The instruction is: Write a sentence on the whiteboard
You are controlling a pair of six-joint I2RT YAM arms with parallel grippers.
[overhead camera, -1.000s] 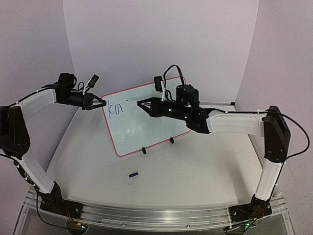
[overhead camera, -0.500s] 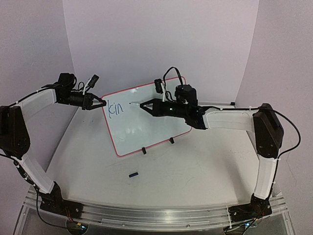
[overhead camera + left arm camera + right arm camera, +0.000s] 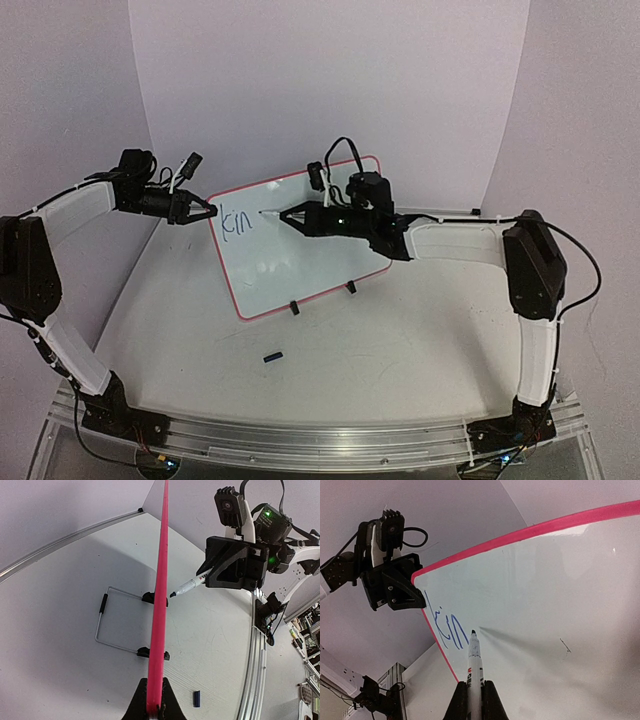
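We are seeing the whiteboard (image 3: 300, 265) standing tilted on its feet at the back-left of the surface (image 3: 420, 340), unmoved over the last second, with our left gripper (image 3: 205, 210) clamped on its left rim. Our right arm is reaching further left than a second ago, its elbow drawing in. The right gripper (image 3: 290, 215), clamped on the marker (image 3: 271, 212), is holding the tip just right of the sentence (image 3: 238, 220), still reading only "kin". No new stroke is showing, so we are judging the next letter about to start; whether the tip is touching the board we cannot tell.
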